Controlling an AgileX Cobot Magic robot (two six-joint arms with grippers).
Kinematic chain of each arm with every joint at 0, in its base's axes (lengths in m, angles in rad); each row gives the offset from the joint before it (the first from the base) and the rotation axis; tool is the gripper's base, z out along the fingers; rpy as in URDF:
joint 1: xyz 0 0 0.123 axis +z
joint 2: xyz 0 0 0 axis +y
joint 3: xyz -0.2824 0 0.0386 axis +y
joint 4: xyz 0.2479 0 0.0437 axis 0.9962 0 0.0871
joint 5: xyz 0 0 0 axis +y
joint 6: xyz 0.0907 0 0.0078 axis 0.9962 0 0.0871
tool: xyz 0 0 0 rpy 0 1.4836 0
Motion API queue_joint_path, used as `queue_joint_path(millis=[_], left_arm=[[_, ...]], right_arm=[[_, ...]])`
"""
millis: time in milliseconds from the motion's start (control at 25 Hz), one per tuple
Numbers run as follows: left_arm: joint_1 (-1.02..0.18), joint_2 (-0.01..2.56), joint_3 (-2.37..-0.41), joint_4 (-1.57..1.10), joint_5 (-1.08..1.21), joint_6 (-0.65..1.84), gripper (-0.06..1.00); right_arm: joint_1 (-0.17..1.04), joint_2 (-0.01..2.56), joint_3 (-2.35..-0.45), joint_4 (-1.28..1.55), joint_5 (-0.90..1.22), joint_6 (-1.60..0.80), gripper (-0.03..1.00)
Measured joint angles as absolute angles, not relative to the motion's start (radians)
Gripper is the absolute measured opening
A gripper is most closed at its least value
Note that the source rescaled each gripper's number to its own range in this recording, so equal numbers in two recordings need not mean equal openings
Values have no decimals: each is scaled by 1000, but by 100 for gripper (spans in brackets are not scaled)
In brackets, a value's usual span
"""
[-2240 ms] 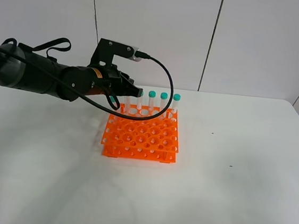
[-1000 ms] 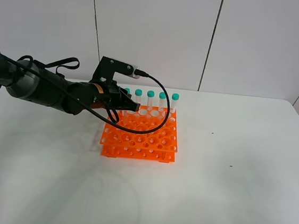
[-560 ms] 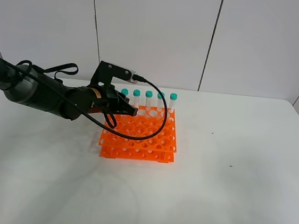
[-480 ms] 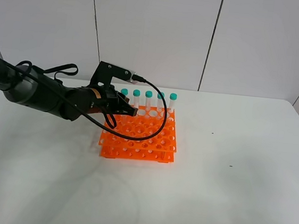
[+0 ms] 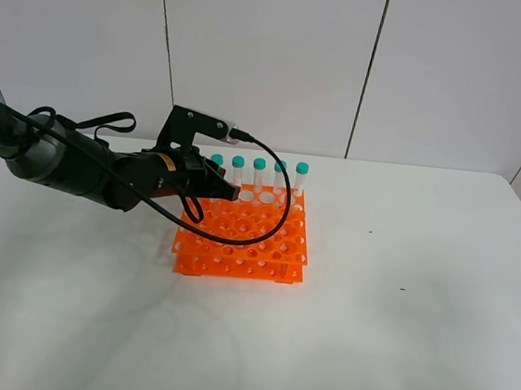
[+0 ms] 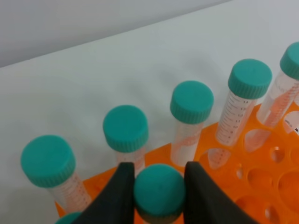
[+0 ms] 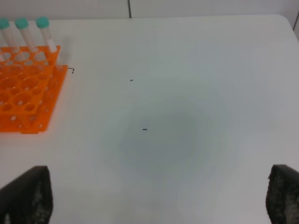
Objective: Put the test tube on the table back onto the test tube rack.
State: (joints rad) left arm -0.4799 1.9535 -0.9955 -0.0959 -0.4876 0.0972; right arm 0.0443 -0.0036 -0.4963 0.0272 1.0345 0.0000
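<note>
the test tube (image 6: pixel 159 190) is gripped at its teal cap by the left end effector (image 6: pixel 156 193), one black finger (image 6: pixel 120 196) closed on each side, above the far left part of the orange test tube rack (image 5: pixel 243 233). five more teal-capped tubes (image 5: pixel 258 175) are seen standing along the rack's far row. the rack is set on the white surface (image 5: pixel 397 312). the right end effector (image 7: pixel 154 196) is seen wide apart, over bare surface right of the rack.
</note>
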Motion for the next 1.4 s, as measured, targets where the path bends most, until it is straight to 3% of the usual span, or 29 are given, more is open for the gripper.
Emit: queue_joint_path(millis=[80, 240, 320, 840, 920, 1040, 1200, 1400], left_arm=[[-480, 1953, -995, -96, -488, 93, 5], [-480, 1953, -995, -96, -489, 81, 34], [-480, 1953, -995, -96, -489, 80, 40], [-480, 1704, -995, -96, -394, 80, 46], [-480, 1634, -995, -96, -337, 80, 60], [-480, 1539, -1006, -96, -189, 80, 89], [-470, 1496, -1106, -96, 116, 82, 99], [-395, 1568, -1304, -97, 500, 99, 100]], right_arm=[[44, -4, -496, 27, 1035, 0, 100], [44, -4, -496, 27, 1035, 0, 100], [44, -4, -496, 27, 1035, 0, 100], [44, -4, -496, 27, 1035, 0, 100], [44, -4, -496, 27, 1035, 0, 100], [44, -4, -496, 27, 1035, 0, 100], [44, -4, -496, 27, 1035, 0, 100], [44, -4, -496, 27, 1035, 0, 100]])
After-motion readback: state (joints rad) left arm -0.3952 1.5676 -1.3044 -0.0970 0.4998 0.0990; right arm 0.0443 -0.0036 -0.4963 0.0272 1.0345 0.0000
